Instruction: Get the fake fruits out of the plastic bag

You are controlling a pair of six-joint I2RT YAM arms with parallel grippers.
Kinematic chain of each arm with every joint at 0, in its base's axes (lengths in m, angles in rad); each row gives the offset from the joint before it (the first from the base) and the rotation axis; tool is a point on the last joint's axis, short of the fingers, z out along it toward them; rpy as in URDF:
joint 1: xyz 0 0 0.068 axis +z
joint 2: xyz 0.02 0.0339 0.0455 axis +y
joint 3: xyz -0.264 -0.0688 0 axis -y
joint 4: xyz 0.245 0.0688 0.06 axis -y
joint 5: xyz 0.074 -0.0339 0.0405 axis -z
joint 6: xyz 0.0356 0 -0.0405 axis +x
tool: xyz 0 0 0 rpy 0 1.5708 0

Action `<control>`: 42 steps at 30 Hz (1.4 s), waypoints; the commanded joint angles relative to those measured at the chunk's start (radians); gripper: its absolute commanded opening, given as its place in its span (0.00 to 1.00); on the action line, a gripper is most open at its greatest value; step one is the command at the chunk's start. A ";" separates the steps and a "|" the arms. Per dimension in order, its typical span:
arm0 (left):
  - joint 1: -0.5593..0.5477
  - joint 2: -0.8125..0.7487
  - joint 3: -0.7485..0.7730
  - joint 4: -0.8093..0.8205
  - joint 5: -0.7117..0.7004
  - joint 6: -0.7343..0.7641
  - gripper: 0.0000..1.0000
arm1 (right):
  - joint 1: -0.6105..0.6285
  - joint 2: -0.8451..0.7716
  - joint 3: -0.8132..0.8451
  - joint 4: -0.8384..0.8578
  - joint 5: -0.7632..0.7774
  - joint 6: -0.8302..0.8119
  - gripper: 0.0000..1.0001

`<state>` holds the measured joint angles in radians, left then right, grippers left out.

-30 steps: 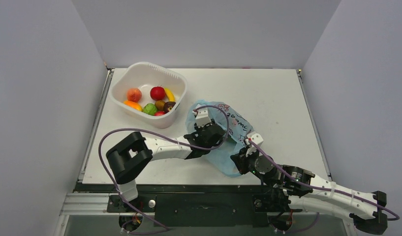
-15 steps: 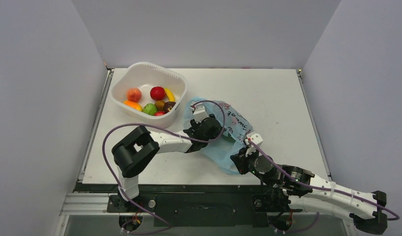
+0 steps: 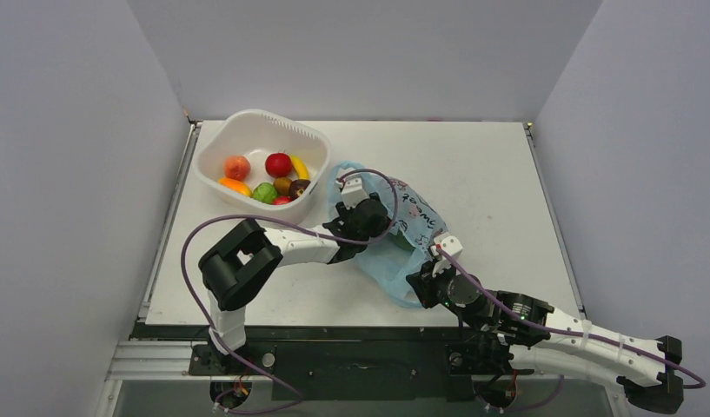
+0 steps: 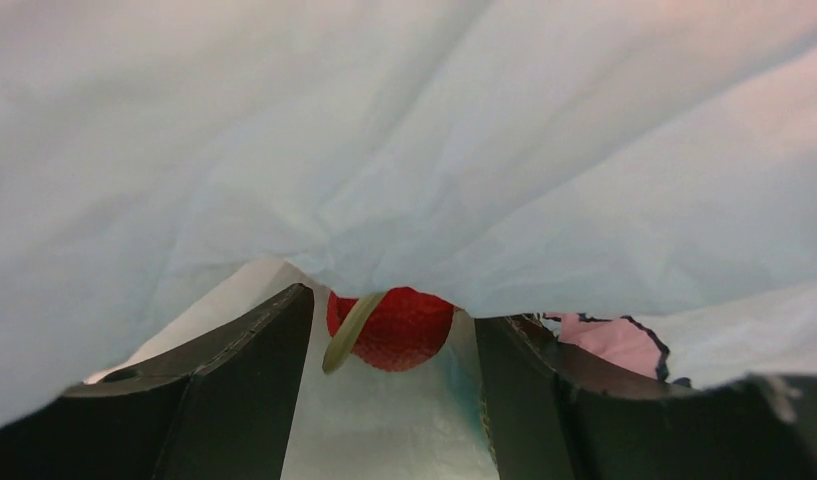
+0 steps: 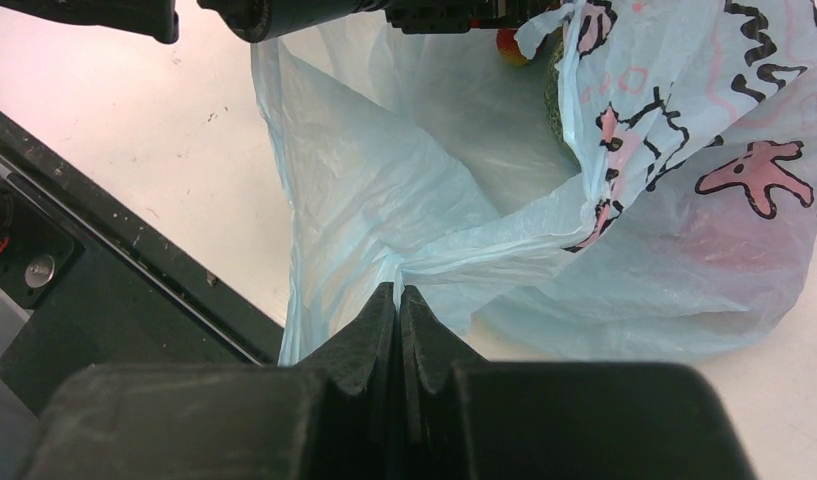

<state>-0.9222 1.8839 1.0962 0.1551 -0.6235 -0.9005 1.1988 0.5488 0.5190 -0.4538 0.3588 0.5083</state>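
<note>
Since a moment ago, the left hand [image 4: 391, 306] has slid a little farther back inside the thin light-blue plastic bag [image 5: 684, 250]. Its fingers [image 4: 234, 380] are spread, holding nothing; a bumpy red toy fruit [image 4: 404, 335] sits just ahead. The right hand [image 5: 397, 300] pinches the bag's near edge tight.

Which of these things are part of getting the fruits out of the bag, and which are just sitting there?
Part of the job:
- plastic bag
- red fruit inside it
- green gourd inside it
- left hand, open, reaching into the bag
- right hand, shut on the bag's film

Just sitting there:
- white tub
- table
</note>
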 commanded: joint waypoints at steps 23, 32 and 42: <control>0.028 -0.182 -0.108 0.150 0.345 0.151 0.12 | 0.004 0.032 0.008 0.043 0.008 -0.009 0.00; 0.046 -0.342 -0.301 0.272 0.629 0.093 0.08 | 0.004 0.043 0.011 0.044 0.017 -0.007 0.00; 0.045 -0.538 -0.391 0.252 0.856 0.077 0.07 | 0.005 0.058 0.014 0.041 0.022 -0.004 0.00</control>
<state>-0.8753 1.4555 0.7086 0.3340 0.1020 -0.8120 1.1988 0.6018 0.5190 -0.4492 0.3592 0.5083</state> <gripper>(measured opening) 0.394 0.002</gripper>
